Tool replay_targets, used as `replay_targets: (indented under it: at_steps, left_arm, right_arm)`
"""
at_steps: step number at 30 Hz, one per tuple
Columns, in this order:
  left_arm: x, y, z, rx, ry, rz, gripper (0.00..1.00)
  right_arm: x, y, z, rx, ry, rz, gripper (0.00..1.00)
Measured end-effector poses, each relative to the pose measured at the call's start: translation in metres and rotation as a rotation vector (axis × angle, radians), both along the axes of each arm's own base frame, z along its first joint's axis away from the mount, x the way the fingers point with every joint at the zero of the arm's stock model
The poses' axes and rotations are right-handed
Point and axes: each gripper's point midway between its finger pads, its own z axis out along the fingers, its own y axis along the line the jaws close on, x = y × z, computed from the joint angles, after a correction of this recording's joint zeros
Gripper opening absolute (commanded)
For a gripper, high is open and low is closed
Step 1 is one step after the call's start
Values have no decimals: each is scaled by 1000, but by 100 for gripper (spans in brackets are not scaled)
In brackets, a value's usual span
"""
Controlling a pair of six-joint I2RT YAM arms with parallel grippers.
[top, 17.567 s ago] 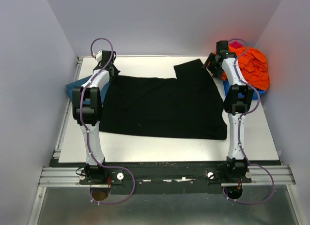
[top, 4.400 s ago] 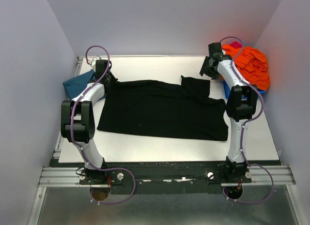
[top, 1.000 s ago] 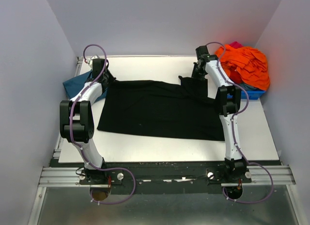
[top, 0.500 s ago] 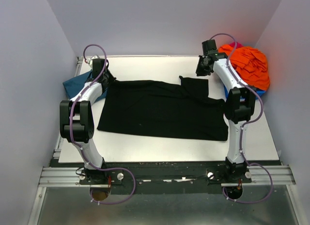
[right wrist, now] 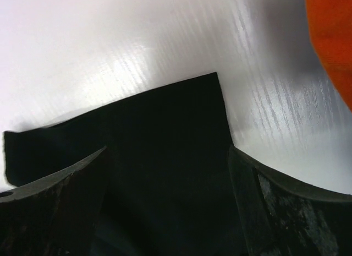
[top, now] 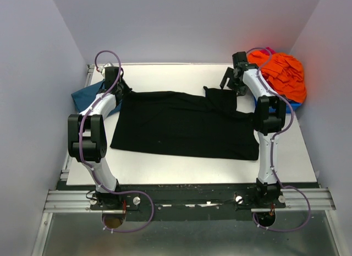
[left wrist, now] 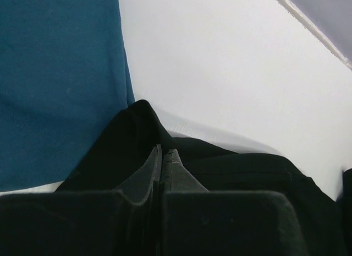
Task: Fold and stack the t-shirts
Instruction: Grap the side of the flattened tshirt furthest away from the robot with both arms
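left gripper [left wrist: 163, 157]: clamped on black t-shirt [top: 181, 126] far-left corner | right gripper [right wrist: 168, 151]: jaws wide over sleeve [right wrist: 165, 107] | black t-shirt: spread across table [top: 165, 74] centre | teal t-shirt [top: 83, 96]: table's far-left edge

The white bench [top: 181, 170] carried a black t-shirt [top: 181, 124] spread across its middle, lying mostly flat, with one sleeve reaching toward the far side on the right. A teal-blue t-shirt [top: 85, 96] lay bunched at the far left edge, just beside the black one's corner. At the far right edge sat a blue bin [top: 290, 107] heaped with orange cloth [top: 283, 74].
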Motion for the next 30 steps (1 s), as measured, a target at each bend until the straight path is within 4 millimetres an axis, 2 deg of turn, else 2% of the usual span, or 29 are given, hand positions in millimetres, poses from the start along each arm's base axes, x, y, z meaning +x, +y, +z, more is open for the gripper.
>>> replay_targets:
  at_steps: [4, 11, 17, 21, 28, 30]
  left_arm:
    - [0, -1, 0, -3, 0, -4, 0]
    - [0, -2, 0, -6, 0, -7, 0]
    - [0, -2, 0, -6, 0, -8, 0]
    - [0, -1, 0, -8, 0, -8, 0]
    - [0, 13, 0, -11, 0, 17, 0]
    - [0, 16, 0, -14, 0, 20, 0]
  right_arm:
    - [-3, -10, -17, 16, 37, -57, 97]
    - [2, -17, -18, 42, 46, -113, 98]
    - [8, -13, -29, 80, 69, -141, 97]
    - [8, -10, -28, 98, 76, -149, 94]
    - [10, 0, -28, 156, 92, -149, 94]
    - [9, 8, -27, 203, 99, -136, 86]
